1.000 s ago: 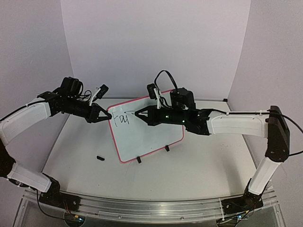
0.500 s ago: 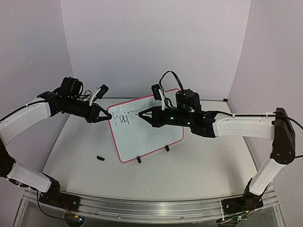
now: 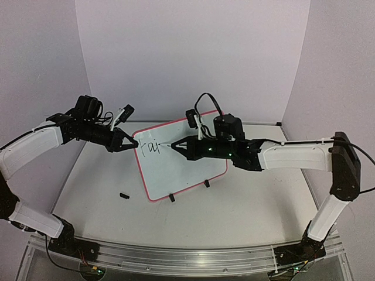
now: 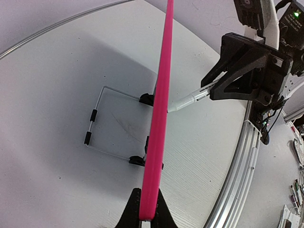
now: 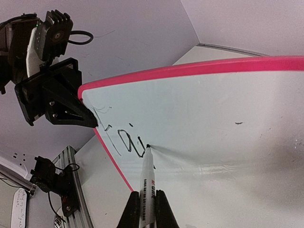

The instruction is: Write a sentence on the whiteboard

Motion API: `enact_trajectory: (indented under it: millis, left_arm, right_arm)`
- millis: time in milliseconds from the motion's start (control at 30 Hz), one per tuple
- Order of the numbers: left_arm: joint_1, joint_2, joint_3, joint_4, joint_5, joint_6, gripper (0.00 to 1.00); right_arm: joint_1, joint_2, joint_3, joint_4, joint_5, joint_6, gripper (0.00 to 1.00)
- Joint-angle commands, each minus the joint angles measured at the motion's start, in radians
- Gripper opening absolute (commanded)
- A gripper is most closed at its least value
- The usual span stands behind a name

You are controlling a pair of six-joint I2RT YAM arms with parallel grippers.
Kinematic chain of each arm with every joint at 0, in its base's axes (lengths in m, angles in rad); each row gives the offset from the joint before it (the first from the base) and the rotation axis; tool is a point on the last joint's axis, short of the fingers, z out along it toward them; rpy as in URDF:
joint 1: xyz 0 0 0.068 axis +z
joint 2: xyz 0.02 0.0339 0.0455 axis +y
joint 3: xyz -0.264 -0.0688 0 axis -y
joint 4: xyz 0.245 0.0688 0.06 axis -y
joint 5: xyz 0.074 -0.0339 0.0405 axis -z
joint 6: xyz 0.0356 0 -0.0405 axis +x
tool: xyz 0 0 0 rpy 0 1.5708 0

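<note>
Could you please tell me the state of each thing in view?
White rounded whiteboard with pink-red frame: standing, few letters written.
White marker pen: uncapped, tip on whiteboard.
Left hand: shut on whiteboard's edge.
Right hand: shut on marker pen.
Small black piece: lying loose left of whiteboard.

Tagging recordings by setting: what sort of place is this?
Probably a lab robot cell: plain lilac backdrop walls enclose a white table, the left arm and right arm are bolted to an aluminium rail at its near edge, plus a whiteboard and marker.
</note>
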Motion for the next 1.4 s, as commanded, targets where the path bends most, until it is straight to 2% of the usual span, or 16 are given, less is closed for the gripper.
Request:
enact_trajectory:
  millis: [0,433,867,1367]
  left_arm:
    - [0.000,-0.008,-0.014,0.012,-0.028,0.035,0.00]
    - [0.000,-0.008,-0.014,0.013,-0.028,0.035,0.00]
    - [0.000,-0.005,-0.013,0.012,-0.026,0.036,0.00]
    - [0.000,-0.006,-0.013,0.012,-0.028,0.036,0.00]
  right_arm:
    - [-0.005,0.009,0.042,0.027,0.027,0.008,0.00]
    - [-0.012,-0.064,-0.020,0.015,0.121,0.011,0.00]
    - [-0.015,-0.102,-0.003,0.027,0.007,-0.002,0.00]
    - [-0.018,-0.012,0.073,0.027,-0.034,0.006,0.00]
